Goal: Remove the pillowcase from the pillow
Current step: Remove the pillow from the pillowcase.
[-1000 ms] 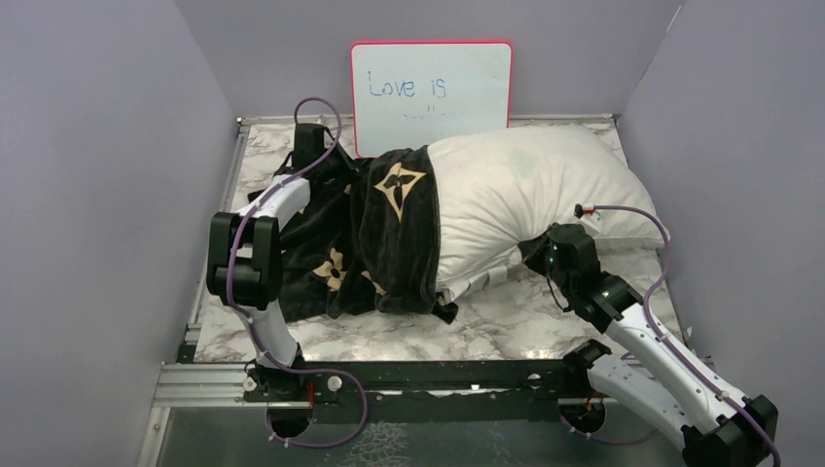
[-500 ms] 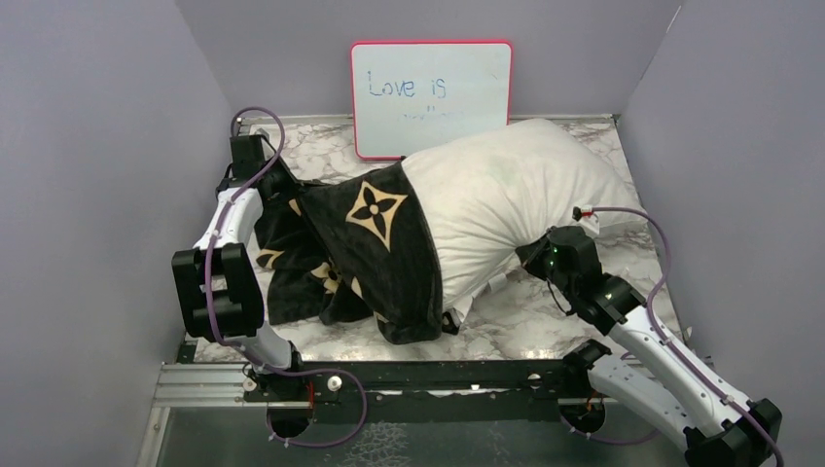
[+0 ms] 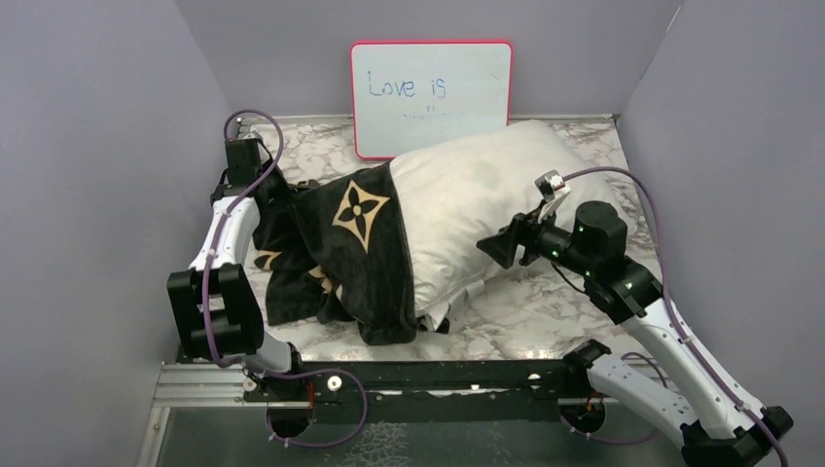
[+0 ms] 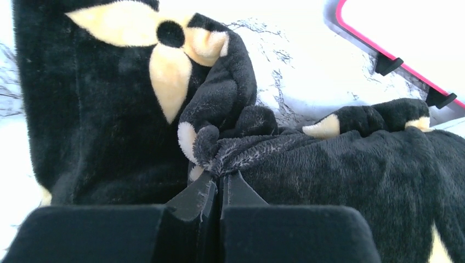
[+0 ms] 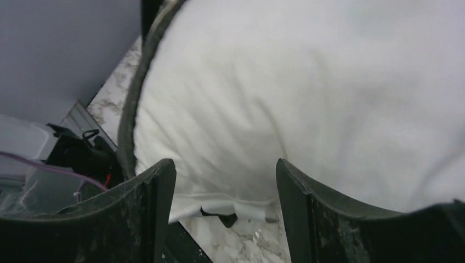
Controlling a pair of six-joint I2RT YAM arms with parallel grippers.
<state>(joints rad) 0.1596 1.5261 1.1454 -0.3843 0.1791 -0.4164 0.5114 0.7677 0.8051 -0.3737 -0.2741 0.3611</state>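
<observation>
The pillowcase (image 3: 340, 243) is more than half off. In the overhead view it lies bunched at the left centre of the frame, and only the left end of the pillow (image 3: 486, 185) is inside it. The rest of the pillow is bare and white, running from the middle toward the upper right. What is left, as I judge it, is to draw the last covered end out of the sleeve so the two lie apart.

The left hand (image 4: 218, 183) is at the upper left, at the far left end of the pillowcase. Its jaws are pressed together, pinching a gathered fold of the black fabric. The right hand (image 3: 501, 248) is right of centre, at the near edge of the bare pillow. Its jaws are spread and it holds nothing. Its wrist view shows the white cushion filling the gap ahead, with small tags (image 5: 230, 208) on the edge below.

Count: one pillowcase, one pillow, two hands. One whiteboard (image 3: 431, 95) stands at the top centre, and one marbled worktop (image 3: 545, 311) lies under it all.
</observation>
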